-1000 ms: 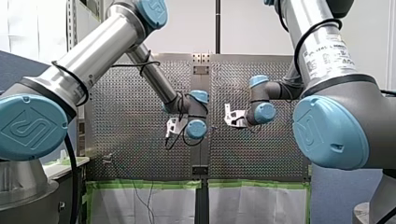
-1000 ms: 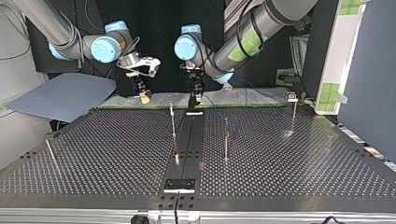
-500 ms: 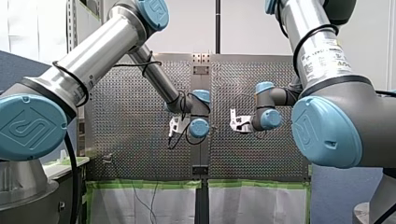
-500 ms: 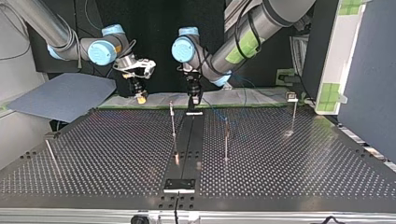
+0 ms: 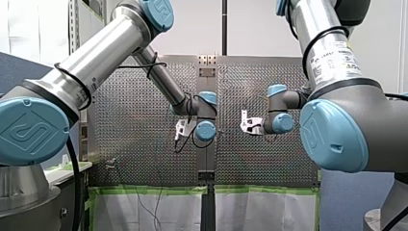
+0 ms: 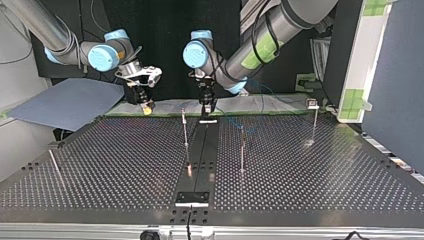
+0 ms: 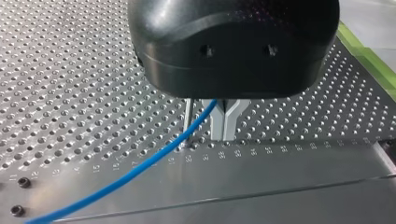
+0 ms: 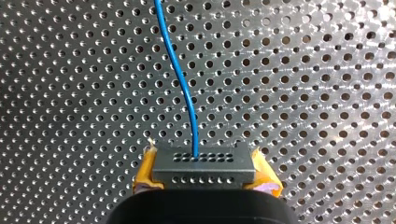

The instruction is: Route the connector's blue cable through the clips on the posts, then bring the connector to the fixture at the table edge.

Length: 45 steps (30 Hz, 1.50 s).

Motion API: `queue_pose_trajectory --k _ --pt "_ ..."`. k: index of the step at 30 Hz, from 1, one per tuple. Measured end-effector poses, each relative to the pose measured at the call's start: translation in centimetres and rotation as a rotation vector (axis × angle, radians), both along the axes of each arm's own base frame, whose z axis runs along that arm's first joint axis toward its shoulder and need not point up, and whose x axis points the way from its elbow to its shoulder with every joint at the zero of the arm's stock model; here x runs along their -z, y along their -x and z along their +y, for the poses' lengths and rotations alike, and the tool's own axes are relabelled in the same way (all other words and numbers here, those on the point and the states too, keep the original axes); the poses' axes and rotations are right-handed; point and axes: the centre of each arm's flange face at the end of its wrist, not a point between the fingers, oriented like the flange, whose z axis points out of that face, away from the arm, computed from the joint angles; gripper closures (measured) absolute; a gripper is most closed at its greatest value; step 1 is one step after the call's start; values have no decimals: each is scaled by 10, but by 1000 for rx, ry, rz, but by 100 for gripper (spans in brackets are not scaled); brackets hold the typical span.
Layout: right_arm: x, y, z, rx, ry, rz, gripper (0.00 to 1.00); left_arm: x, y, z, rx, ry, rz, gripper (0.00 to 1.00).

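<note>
Front view: from behind and above, between my left arm point(image 5: 96, 62) and my right arm point(image 5: 332, 62), facing over the desk point(image 5: 144, 144). Top view: high at the opposite desk edge, facing them. Shared: the perforated surface. Wrist views: very near, along my left end effector point(image 7: 224, 135) and my right end effector point(image 8: 204, 170).

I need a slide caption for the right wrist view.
My right gripper holds the connector between yellow pads, its blue cable running ahead over the perforated table.

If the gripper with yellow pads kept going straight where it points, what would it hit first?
Likely the perforated table: my right gripper points the connector at bare plate, with only the blue cable trailing ahead. Distance is unclear.
</note>
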Motion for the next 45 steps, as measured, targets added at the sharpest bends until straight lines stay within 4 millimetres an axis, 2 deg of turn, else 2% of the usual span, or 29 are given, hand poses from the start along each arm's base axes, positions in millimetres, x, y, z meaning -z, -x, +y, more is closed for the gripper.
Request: queue_pose_trajectory --k 11,21,32,45 --pt "-2 6 -7 8 1 -8 100 -4 -3 -3 -4 -1 1 96" --pt "2 13 -11 26 -4 -6 100 20 -4 -17 20 8 26 94" --pt "16 18 -16 38 -18 0 100 19 -12 -20 37 29 19 94" --pt "17 21 -21 48 -8 -4 100 22 -25 -20 48 32 18 94"
